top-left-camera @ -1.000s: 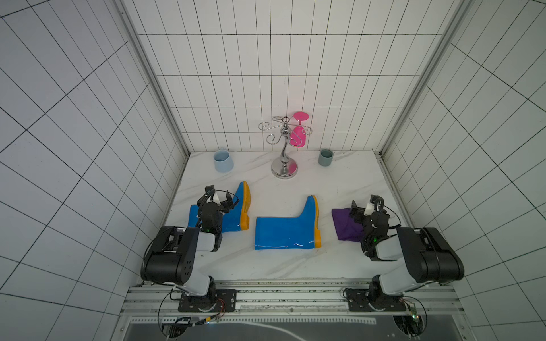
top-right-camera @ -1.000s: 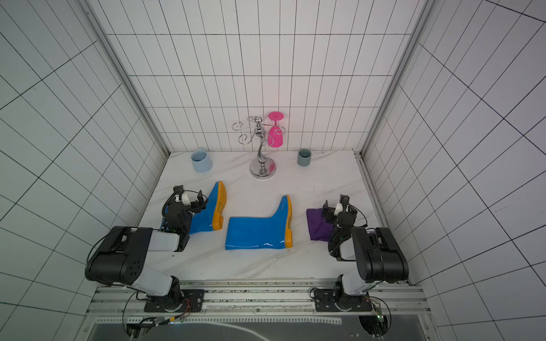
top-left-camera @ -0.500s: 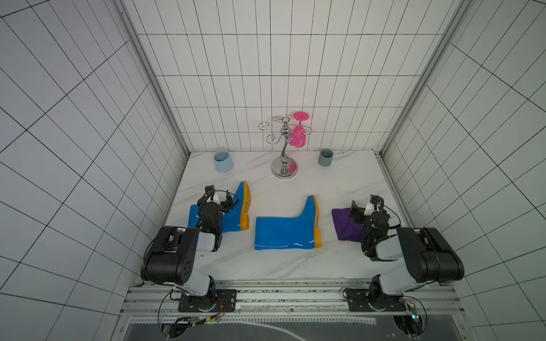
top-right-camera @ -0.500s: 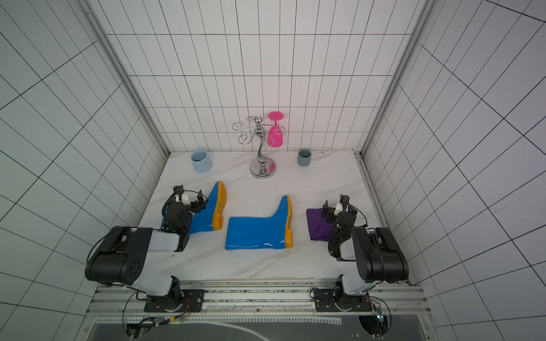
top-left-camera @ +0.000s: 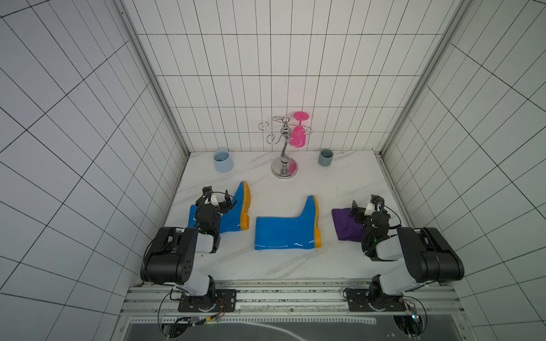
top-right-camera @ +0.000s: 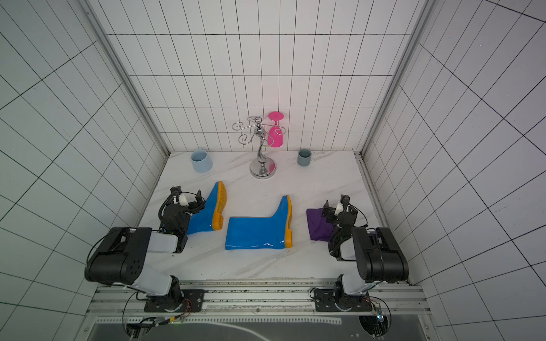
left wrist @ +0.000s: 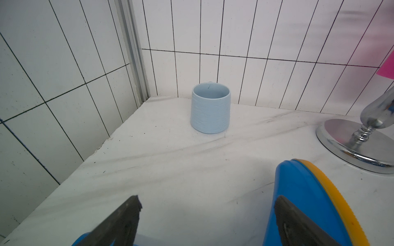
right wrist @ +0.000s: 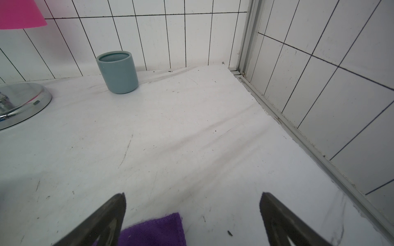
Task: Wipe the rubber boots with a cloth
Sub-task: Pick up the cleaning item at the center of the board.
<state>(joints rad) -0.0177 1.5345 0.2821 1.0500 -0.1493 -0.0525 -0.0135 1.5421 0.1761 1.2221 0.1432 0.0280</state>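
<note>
Two glossy blue rubber boots with orange-yellow soles lie on their sides on the white marble table in both top views. One boot [top-left-camera: 285, 233] lies in the middle. The other boot [top-left-camera: 233, 217] lies at the left, and my left gripper [top-left-camera: 217, 193] hovers open over its shaft. In the left wrist view the left gripper [left wrist: 206, 199] holds nothing, with one finger in front of that boot's foot [left wrist: 298, 191]. The dark-purple cloth [top-left-camera: 344, 224] lies flat at the right. My right gripper [top-left-camera: 365, 202] stands open above its far edge. In the right wrist view a cloth corner [right wrist: 153, 231] lies between the open fingers of the right gripper [right wrist: 193, 194].
Along the back wall stand a light-blue mug [top-left-camera: 223, 161], a chrome stand [top-left-camera: 284, 169] with a pink glass [top-left-camera: 297, 135] hanging from it, and a grey-green cup [top-left-camera: 326, 157]. Tiled walls close in the table on the left, right and back.
</note>
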